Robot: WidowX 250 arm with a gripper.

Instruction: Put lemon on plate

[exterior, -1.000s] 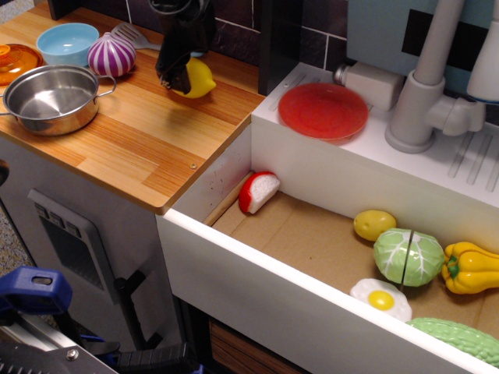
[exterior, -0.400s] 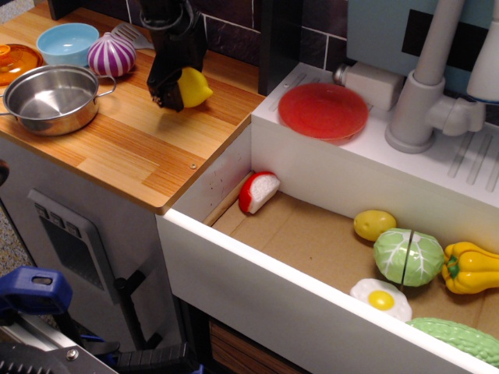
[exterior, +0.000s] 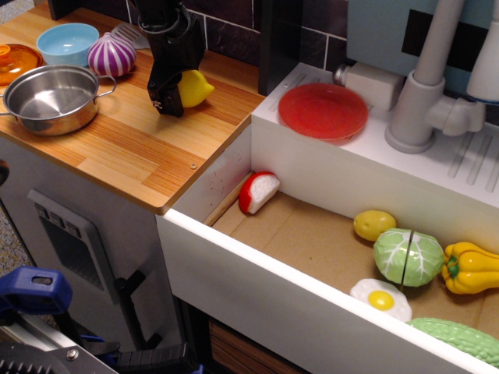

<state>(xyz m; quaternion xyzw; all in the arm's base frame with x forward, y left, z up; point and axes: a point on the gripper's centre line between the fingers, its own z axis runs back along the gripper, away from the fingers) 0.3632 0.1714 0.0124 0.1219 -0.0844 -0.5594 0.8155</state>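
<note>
So the black gripper [exterior: 170,97] has its jaws clamped on the lemon [exterior: 195,87], sitting over the wooden counter [exterior: 140,140]. The red plate [exterior: 323,111] is well apart, on the white sink ledge [exterior: 374,148].

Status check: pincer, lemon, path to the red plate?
Pincer down at the wood counter, around the lemon; closure unclear. Plate bare on the white ledge. Nothing visible between them.

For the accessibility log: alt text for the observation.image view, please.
A black gripper is closed around a bright yellow lemon over the wooden counter, left of an empty red plate on the white sink ledge. Toy foods lie in the sink basin below.
</note>
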